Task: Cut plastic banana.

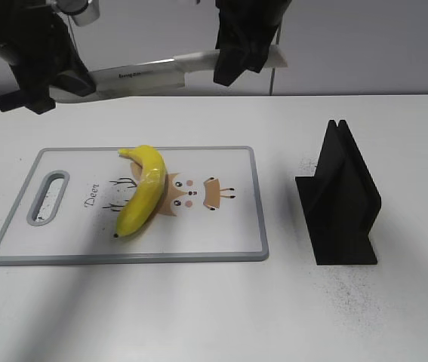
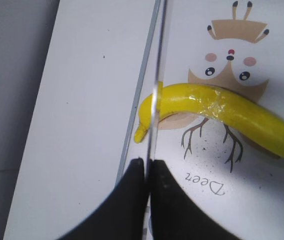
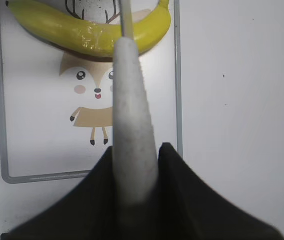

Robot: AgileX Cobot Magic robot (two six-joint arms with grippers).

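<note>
The plastic banana (image 1: 145, 188) lies whole on the cutting board (image 1: 229, 249), curved, over the deer print; it also shows in the left wrist view (image 2: 222, 112) and the right wrist view (image 3: 81, 32). A white knife (image 1: 149, 73) is held level high above the back of the table. My left gripper (image 1: 74, 81) is shut on the blade (image 2: 154, 110) near its tip. My right gripper (image 1: 236, 64) is shut on the white handle (image 3: 131, 125).
A black knife stand (image 1: 340, 200) stands on the white table to the right of the board. The board has a grey rim and a handle slot (image 1: 49, 196) at its left end.
</note>
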